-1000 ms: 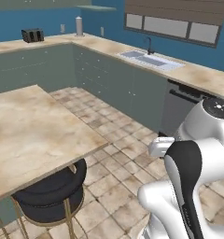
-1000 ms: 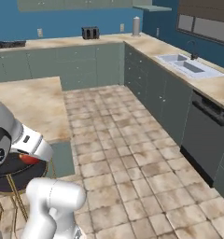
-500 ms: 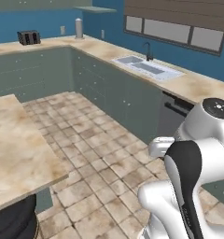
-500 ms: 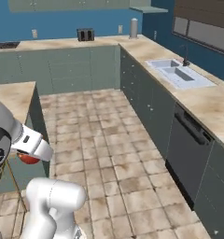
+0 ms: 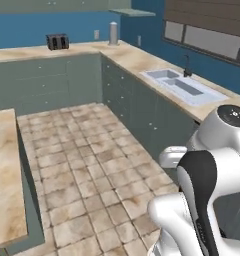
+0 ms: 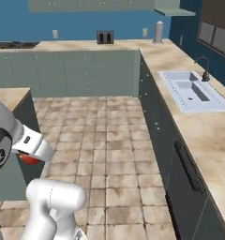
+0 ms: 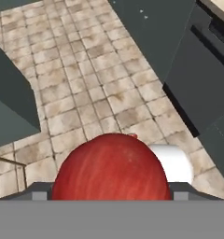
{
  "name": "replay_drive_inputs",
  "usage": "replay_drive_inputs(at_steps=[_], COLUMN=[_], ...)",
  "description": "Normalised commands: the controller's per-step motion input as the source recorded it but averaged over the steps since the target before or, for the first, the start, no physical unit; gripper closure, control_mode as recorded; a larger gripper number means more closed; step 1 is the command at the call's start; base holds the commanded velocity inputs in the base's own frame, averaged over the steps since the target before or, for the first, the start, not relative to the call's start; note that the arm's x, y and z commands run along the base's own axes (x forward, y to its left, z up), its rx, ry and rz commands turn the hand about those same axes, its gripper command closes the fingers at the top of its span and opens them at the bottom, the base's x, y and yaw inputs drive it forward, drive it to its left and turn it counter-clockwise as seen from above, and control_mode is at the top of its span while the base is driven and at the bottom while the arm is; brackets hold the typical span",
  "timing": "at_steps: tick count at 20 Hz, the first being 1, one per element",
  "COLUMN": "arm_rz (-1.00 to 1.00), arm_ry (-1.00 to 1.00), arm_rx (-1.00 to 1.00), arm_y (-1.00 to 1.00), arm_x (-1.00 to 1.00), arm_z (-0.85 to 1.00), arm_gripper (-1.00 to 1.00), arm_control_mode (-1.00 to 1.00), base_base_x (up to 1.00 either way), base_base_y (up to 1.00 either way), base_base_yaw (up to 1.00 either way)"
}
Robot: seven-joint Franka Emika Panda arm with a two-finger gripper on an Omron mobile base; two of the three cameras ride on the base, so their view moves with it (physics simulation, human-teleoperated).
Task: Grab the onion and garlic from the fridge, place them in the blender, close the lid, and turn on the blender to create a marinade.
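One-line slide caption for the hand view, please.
Red onion gripped in the tool, carried over the tiled kitchen floor.

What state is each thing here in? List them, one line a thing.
onion: held between the gripper's fingers, off the floor.
gripper: closed around the onion.
sink: basin empty, no water running.
dishwasher: door shut.
cabinet doors: all shut.
toaster: upright on the back counter.
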Motion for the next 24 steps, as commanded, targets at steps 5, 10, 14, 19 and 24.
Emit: replay_drive_inputs(at_steps=[5, 10, 14, 19, 24], arm_rz=[0.0, 0.0, 0.0, 0.0, 0.0], arm_ry=[0.0, 0.0, 0.0, 0.0, 0.0], arm_rx=[0.0, 0.0, 0.0, 0.0, 0.0], arm_y=[0.0, 0.0, 0.0, 0.0, 0.0], arm_x=[0.0, 0.0, 0.0, 0.0, 0.0], arm_z=[0.0, 0.0, 0.0, 0.0, 0.0], arm_gripper=[1.0, 1.0, 1.0, 1.0, 1.0], arm_control_mode=[1.0, 1.0, 1.0, 1.0, 1.0], base_base_x=[1.0, 1.0, 1.0, 1.0, 1.0], base_base_y=[-0.32, -0.25, -0.31, -0.33, -0.4], base_base_yaw=[0.46, 0.47, 0.48, 0.48, 0.48])
